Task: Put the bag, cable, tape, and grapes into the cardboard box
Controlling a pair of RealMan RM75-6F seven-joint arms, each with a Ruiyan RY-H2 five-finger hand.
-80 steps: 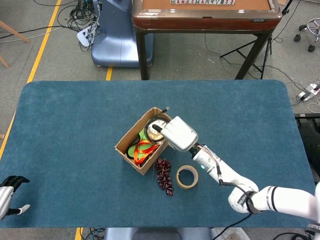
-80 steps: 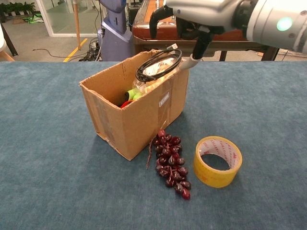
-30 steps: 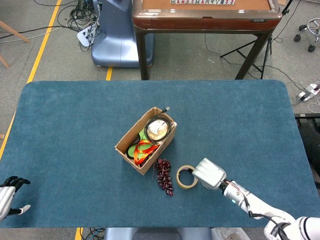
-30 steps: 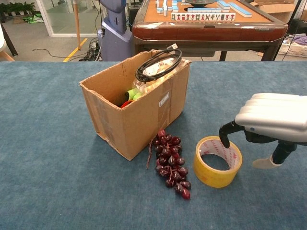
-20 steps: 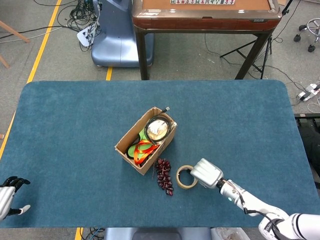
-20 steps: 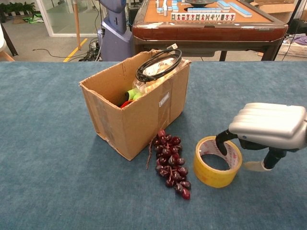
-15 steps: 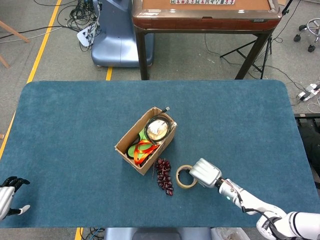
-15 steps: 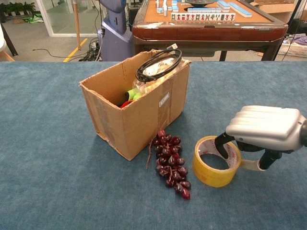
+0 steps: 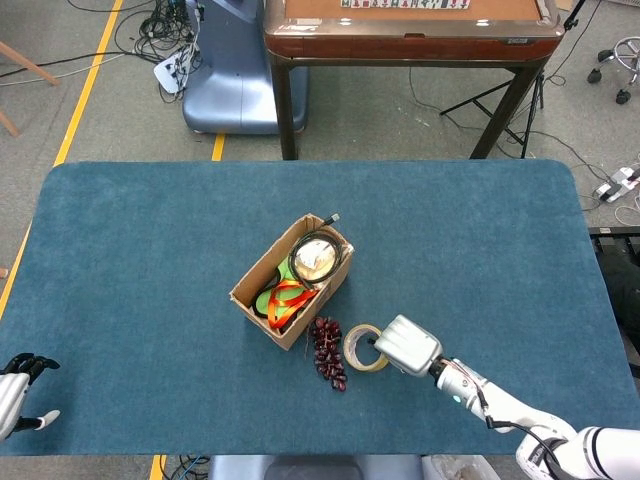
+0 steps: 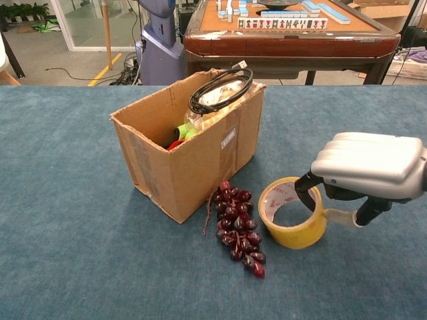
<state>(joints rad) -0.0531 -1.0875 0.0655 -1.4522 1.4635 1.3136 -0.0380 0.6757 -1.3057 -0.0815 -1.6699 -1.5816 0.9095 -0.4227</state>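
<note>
The cardboard box (image 9: pixel 250 287) (image 10: pixel 190 163) stands mid-table with the coiled black cable (image 9: pixel 316 255) (image 10: pixel 221 91) lying across its top corner. A green and orange bag (image 9: pixel 283 297) (image 10: pixel 181 132) shows inside it. The dark red grapes (image 9: pixel 329 352) (image 10: pixel 238 228) lie on the cloth just in front of the box. To their right, the yellow tape roll (image 9: pixel 359 346) (image 10: pixel 291 215) is tilted up, with my right hand (image 9: pixel 406 345) (image 10: pixel 367 167) gripping it, one finger inside the ring and the thumb outside. My left hand (image 9: pixel 16 394) hangs at the table's near left corner, holding nothing.
The blue table cloth (image 9: pixel 480 240) (image 10: pixel 73 220) stretches wide on all sides of the box. Behind the table stand a brown mahjong table (image 9: pixel 410 28) (image 10: pixel 293 37) and a blue machine base (image 9: pixel 235 75).
My right hand left the box top, came down to the tape, hooked a finger into the ring, then tipped the roll up and drew it left toward the grapes.
</note>
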